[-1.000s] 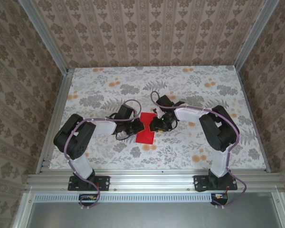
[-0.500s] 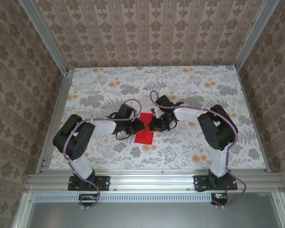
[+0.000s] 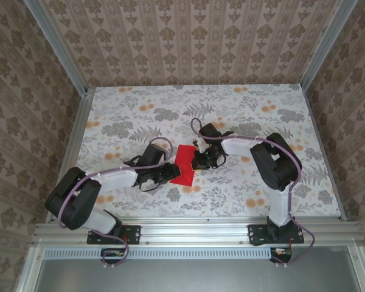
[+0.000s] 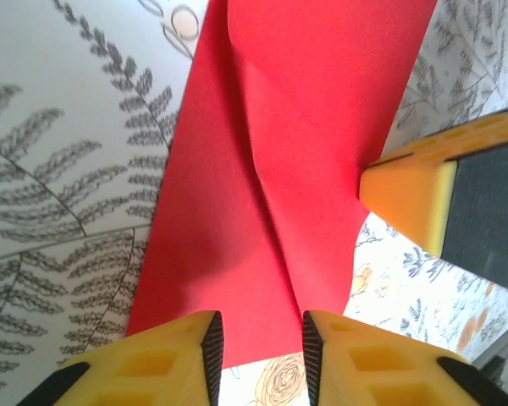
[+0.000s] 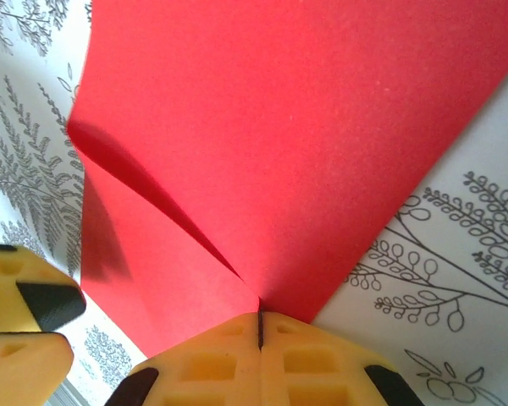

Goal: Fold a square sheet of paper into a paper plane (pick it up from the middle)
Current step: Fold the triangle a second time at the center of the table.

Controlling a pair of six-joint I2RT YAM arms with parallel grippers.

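- Red sheet of paper [image 3: 184, 165] sat creased at the middle of the floral desk [image 3: 134, 112], between the two arms.
- Right jaws were together, pinching its right edge; one fold stood raised.
- Left jaws stood apart at its left edge, gripping nothing.
- Patterned walls [image 3: 188, 36] and metal frame [image 3: 194, 230] ringed the desk.

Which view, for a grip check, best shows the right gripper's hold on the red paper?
Right wrist: close up, the right gripper shut on the red paper. Left wrist shows one finger at its edge; top external, both small.
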